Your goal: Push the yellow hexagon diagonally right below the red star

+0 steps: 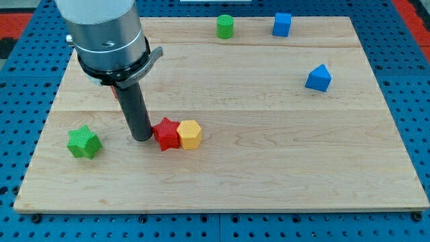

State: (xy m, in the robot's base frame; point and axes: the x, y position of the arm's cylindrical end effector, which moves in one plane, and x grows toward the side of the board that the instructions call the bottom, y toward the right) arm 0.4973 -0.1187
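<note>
- on the pale wooden board point(269, 154), my tip point(142, 138) touches the ridged red star point(166, 133)'s left side
- yellow hexagon point(190, 134) touching star's right
- no fingers, bare rod, grasping nothing

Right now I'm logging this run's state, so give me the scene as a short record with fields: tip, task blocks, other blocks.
tip: my tip sits just at the view's left of the red star, close to or touching it
red star: near the board's lower middle
yellow hexagon: touching the red star on its right side, level with it
green star: alone, at the view's left of my tip
green cylinder: at the top edge
blue blocks: blue cube at the top; blue wedge-like block at the right
</note>
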